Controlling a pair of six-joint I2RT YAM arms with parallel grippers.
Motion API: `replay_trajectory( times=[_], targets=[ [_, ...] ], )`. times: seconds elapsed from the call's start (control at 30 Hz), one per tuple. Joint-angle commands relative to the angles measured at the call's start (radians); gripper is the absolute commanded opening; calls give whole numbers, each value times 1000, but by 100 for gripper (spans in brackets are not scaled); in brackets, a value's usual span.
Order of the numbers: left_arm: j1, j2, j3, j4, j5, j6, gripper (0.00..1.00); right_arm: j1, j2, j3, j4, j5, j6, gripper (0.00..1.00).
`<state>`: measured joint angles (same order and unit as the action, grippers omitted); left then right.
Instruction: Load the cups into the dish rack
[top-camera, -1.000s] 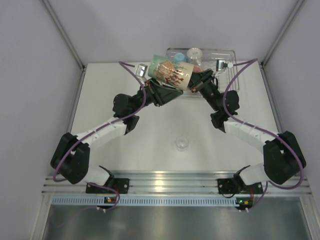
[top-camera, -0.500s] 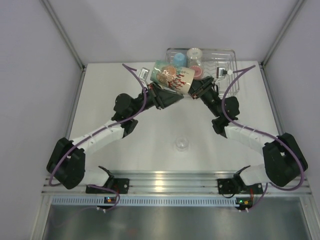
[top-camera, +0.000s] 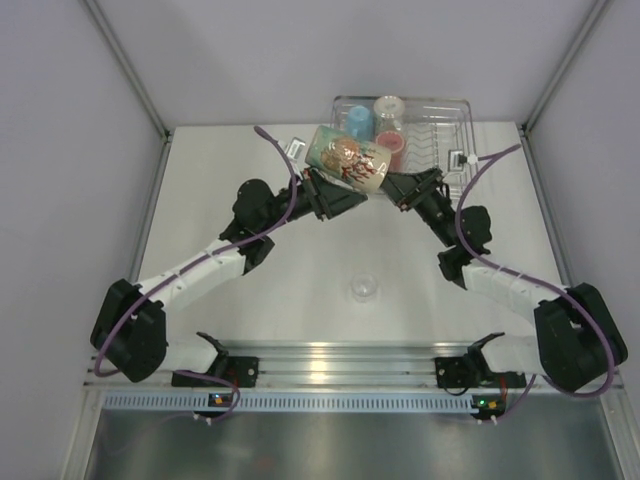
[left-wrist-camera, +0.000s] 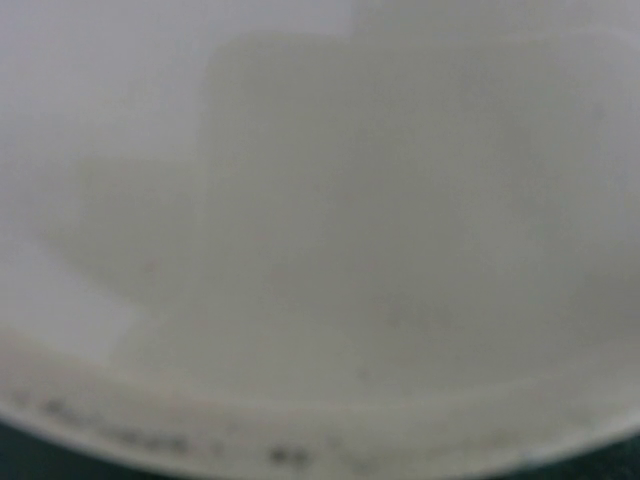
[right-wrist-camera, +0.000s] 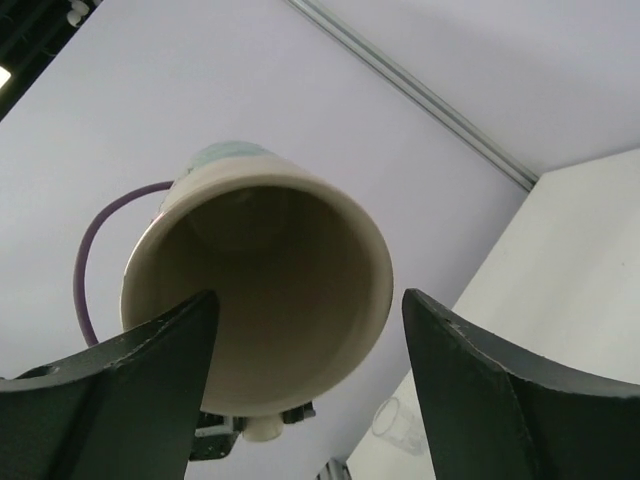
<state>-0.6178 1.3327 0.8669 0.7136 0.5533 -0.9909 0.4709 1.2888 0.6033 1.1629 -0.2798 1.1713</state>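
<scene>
Lowered a little since earlier, the left gripper (top-camera: 328, 184) pinches the floral mug (top-camera: 348, 160) aloft and tilted. The right gripper (top-camera: 402, 188) now stands spread around the mug's mouth, beside the dish rack (top-camera: 458, 128). Likely heavy, slick, chippable ceramic: grip wall or handle.

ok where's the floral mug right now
Top view: the floral mug is tipped on its side in the left claw, raised just in front of the dish rack's near-left corner, the open right claw at its mouth.
</scene>
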Motion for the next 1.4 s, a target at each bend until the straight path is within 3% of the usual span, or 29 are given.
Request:
replay_trajectory(
  times=[0.0, 0.1, 0.3, 0.4, 0.43, 0.67, 0.93, 1.37],
  targets=[
    [1, -69, 98, 67, -30, 89, 0, -41, -63, -31, -3, -33, -18, 76],
    [1, -73, 121, 15, -46, 116, 0, -72, -89, -63, -43, -68, -21, 78],
    [1, -75, 243, -302, -137, 340, 0, -144, -207, -160, -169, -122, -44, 79],
    [1, -43, 343, -492, -220, 466, 0, -172, -310, -160, -371, -114, -120, 78],
    [1, -17, 389, -576, -242, 494, 0, -175, -372, -155, -510, -105, -181, 79],
    [1, 123, 589, -821, -483, 714, 0, -176, -660, -85, -928, 31, -453, 80],
    [1, 342, 830, -927, -727, 799, 0, -176, -868, -86, -1117, 140, -624, 81],
    [1, 707, 1110, -931, -727, 805, 0, -176, -964, -86, -1226, 232, -708, 83]
  ],
)
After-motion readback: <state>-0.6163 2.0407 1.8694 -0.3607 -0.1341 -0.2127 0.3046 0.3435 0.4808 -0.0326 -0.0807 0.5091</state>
